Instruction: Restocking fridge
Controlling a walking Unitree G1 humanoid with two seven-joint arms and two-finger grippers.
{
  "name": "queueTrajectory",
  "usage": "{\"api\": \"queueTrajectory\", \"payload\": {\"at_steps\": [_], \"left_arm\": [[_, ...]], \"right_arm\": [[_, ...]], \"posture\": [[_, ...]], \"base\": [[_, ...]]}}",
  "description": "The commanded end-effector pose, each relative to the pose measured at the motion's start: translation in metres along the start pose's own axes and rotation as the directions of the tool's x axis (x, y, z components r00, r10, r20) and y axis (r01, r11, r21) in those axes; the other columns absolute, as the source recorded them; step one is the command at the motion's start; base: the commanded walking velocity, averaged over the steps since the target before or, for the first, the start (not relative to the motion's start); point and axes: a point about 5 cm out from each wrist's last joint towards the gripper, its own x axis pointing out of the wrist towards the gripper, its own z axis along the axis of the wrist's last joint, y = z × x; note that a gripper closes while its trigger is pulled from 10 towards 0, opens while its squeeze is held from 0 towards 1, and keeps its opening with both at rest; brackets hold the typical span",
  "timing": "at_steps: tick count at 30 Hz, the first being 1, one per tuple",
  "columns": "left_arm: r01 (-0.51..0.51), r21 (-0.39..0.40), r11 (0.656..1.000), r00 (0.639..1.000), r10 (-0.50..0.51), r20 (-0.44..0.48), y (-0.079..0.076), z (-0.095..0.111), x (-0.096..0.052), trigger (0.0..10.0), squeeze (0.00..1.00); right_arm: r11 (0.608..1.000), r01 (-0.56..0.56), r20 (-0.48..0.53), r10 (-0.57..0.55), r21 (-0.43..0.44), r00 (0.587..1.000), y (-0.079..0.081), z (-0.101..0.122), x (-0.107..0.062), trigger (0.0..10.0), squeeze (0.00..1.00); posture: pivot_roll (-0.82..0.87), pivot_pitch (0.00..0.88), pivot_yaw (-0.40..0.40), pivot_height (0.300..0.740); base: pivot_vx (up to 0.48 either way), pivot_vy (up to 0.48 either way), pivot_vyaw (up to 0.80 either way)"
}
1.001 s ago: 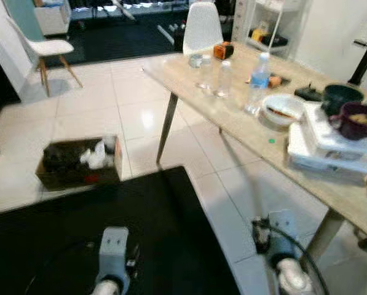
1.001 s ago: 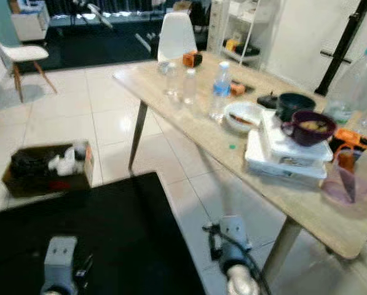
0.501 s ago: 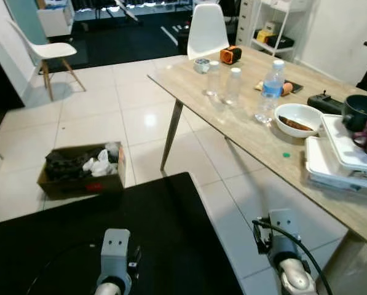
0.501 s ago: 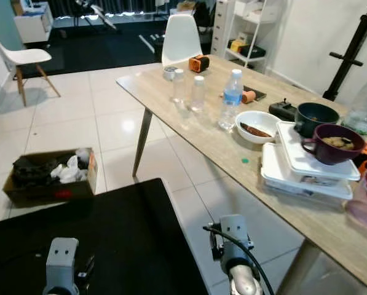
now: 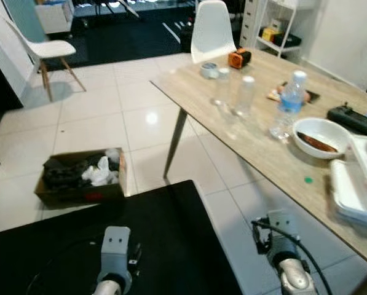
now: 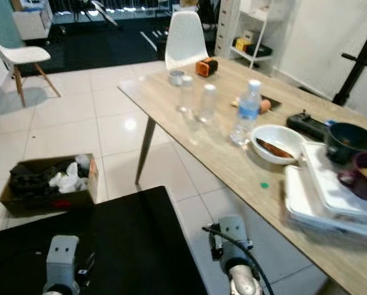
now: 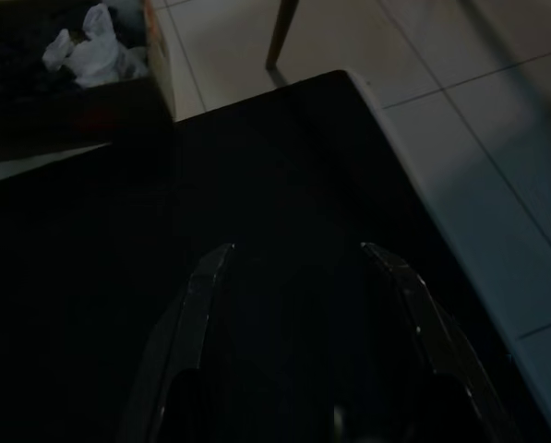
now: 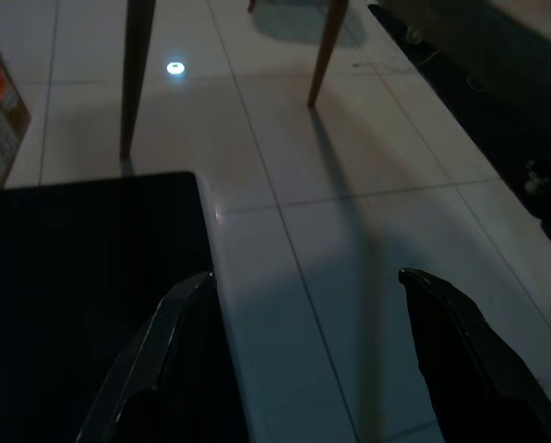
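Note:
A long wooden table (image 6: 229, 165) runs along the right. On it stand a water bottle (image 6: 246, 112) with a blue label and two clear bottles (image 6: 206, 103), (image 6: 185, 94). Past them lie a white bowl (image 6: 274, 142) with something brown in it, stacked white lidded containers (image 6: 327, 198), a dark bowl (image 6: 351, 136) and a purple mug (image 6: 363, 177). My left arm (image 5: 114, 247) and right arm (image 5: 281, 238) hang low, far from the table. The left gripper (image 7: 294, 247) is open over a black surface. The right gripper (image 8: 305, 275) is open over white floor tiles. Neither holds anything.
A black surface (image 5: 128, 227) lies right in front of me. A cardboard box (image 5: 82, 178) of dark and white stuff sits on the tiles to the left. White chairs stand at the table's far end (image 5: 213, 27) and far left (image 5: 47, 48). A shelf unit (image 6: 252, 38) is behind the table.
The camera has moved forward, so the table and its containers sit further right in the picture. Both arms hang as before, grippers unchanged.

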Motion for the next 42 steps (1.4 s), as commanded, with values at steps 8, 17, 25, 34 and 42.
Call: {"api": "queueTrajectory", "payload": {"at_steps": [8,17,25,34,42], "left_arm": [[-0.006,0.012,1.000,1.000,0.006,-0.013,0.003,-0.003,-0.001,10.0,0.00],[-0.007,0.017,1.000,1.000,0.007,-0.016,0.004,-0.004,-0.002,10.0,0.00],[-0.009,0.020,1.000,1.000,0.009,-0.020,0.005,-0.006,-0.004,10.0,0.00],[-0.009,0.021,1.000,1.000,0.010,-0.025,0.005,-0.007,-0.004,10.0,0.00],[-0.011,0.024,1.000,0.999,0.012,-0.035,0.008,-0.010,-0.006,10.0,0.00]], "right_arm": [[1.000,-0.007,-0.017,0.007,0.006,1.000,0.004,-0.005,-0.003,10.0,0.00],[1.000,-0.010,-0.020,0.010,0.006,1.000,0.004,-0.005,-0.002,10.0,0.00],[1.000,-0.018,-0.024,0.018,0.003,1.000,0.005,-0.006,-0.002,10.0,0.00],[0.998,-0.057,-0.040,0.057,0.007,0.998,0.010,-0.010,-0.004,10.0,0.00],[0.980,-0.199,-0.071,0.201,0.029,0.977,0.028,-0.017,-0.010,10.0,0.00]], "posture": [[-0.05,0.131,0.021,0.740],[-0.05,0.123,0.023,0.740],[-0.05,0.121,0.024,0.740],[-0.05,0.126,0.026,0.740],[-0.04,0.129,0.027,0.740]], "base": [[0.457,0.000,0.00],[0.417,0.000,0.00],[0.409,0.000,0.00],[0.399,0.000,0.00],[0.371,0.000,0.00]]}}
